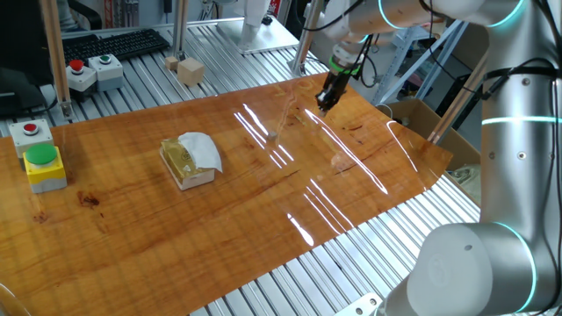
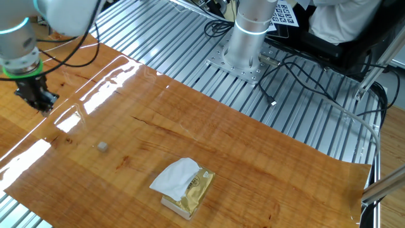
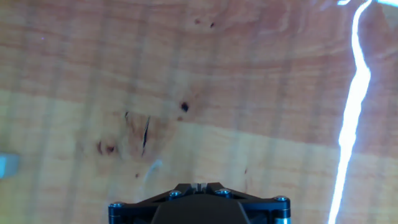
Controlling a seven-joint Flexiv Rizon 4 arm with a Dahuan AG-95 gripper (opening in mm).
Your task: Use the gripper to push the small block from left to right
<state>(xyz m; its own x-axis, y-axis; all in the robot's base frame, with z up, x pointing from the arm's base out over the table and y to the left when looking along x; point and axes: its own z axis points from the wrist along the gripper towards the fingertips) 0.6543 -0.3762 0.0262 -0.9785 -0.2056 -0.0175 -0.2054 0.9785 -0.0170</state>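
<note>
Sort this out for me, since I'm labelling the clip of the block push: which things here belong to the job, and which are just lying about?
Belongs to the job:
- claw, above the board, apart from the block
- small block

Just lying about:
- yellowish block draped with white cloth
- larger wooden cubes
- button boxes
- keyboard

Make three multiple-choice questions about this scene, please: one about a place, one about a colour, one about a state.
1. Where is the small block?
A. on the wooden board
B. on the cloth-draped block
C. between the fingers

2. What colour is the ring above the hand?
A. red
B. green
C. yellow

3. Does the hand touch the small block?
A. it grips it
B. it presses on it
C. they are apart

Answers: 1 A, it lies on the bare wooden board. 2 B, the ring glows green. 3 C, bare board shows between them in both fixed views.
</note>
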